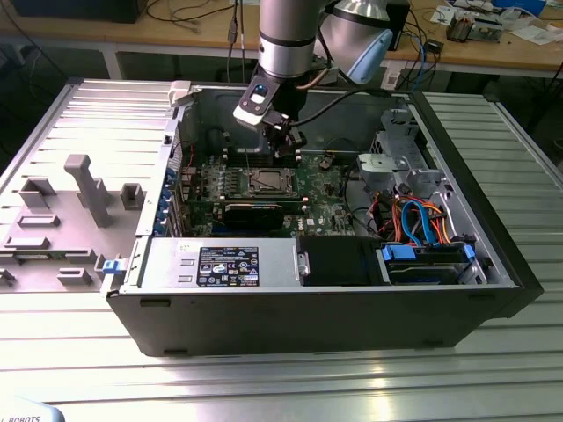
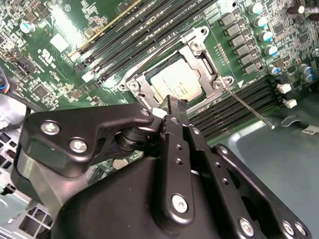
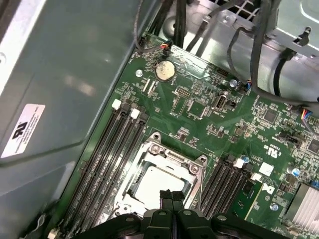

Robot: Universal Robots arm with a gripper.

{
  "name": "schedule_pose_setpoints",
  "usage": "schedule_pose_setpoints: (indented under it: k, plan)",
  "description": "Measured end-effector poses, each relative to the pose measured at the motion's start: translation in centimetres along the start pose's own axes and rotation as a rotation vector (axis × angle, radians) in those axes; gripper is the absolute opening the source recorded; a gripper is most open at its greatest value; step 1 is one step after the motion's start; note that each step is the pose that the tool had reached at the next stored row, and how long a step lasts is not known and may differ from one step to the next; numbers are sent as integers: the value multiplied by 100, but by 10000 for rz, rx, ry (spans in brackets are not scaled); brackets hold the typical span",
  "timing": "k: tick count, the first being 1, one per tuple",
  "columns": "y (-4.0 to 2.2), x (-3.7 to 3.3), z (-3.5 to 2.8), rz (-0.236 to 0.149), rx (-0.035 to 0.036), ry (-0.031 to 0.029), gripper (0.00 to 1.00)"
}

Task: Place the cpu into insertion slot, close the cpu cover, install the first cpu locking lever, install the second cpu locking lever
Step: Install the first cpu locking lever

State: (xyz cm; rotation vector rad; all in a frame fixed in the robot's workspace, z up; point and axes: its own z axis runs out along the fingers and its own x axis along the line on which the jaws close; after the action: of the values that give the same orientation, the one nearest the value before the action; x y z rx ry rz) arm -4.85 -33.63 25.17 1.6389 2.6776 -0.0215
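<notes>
Your chip [image 2: 175, 85] already lies flat in the socket [image 2: 132, 85], its pale metal face showing through the window of the cover [image 2: 202, 59]. The cover looks folded down over it, though I cannot tell whether it is pressed fully home.

I judge the chip to be light, stiff and thin, and easily harmed on its underside. If you ever handle it, take it by the bare edges and never by the face. The cover seems to be thin, springy sheet metal, best pushed on its frame and not through the window.

One thin wire lever [image 2: 249, 107] stands free from a corner of the socket and slants out over the memory slots [image 2: 144, 30]. It looks unlatched. It is likely stiff and springy, and smooth enough to slide off a finger, so press it near its outer end.

The gripper [image 2: 172, 102] hangs just above the socket's near edge, its fingers drawn tight together with nothing between them. The first wrist view shows the same pair of tips [image 3: 167, 193] over the rim.

Around the socket lie the green board [image 3: 209, 124] and its round coin battery [image 3: 165, 70]. In the exterior view the arm reaches down into the open computer case [image 1: 308, 325], which lies on a ribbed metal table [image 1: 264, 378].
</notes>
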Motion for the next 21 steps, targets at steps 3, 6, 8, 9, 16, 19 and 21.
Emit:
schedule_pose_setpoints:
  k: [3,6,8,9,16,19,21]
  plan:
    - [-1,0,0,-215,-1,-2,11]
    - [-1,0,1,-402,-3,-4,11]
    - [-1,1,1,-528,-5,-5,11]
    - [-1,1,1,-644,-6,-6,11]
    - [-4,2,2,-1263,-11,-13,11]
    - [-14,8,3,-1588,-17,-15,11]
    - [-34,17,3,-1710,-20,-18,11]
